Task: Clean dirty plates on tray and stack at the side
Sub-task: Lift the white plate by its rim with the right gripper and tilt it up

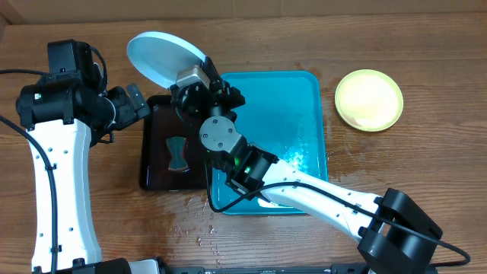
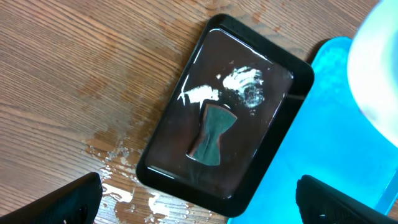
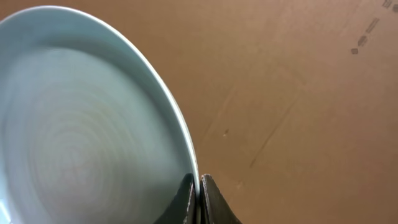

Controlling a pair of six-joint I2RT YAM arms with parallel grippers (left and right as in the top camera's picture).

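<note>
Plate (image 1: 163, 57): judged light, stiff, slippery | rim is pinched by closed right pincer (image 3: 200, 186) | left pincer (image 2: 202, 202) is spread, empty | rim hold is advised

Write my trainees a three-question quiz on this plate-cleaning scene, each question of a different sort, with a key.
1. True or false: the right gripper is shut on the rim of the pale plate.
2. Relative to the teal tray, the yellow-green plate lies: A) on it; B) on the table to its right; C) under it.
3. What colour is the small tray beneath the open left gripper?
Key: 1 true; 2 B; 3 black.
</note>
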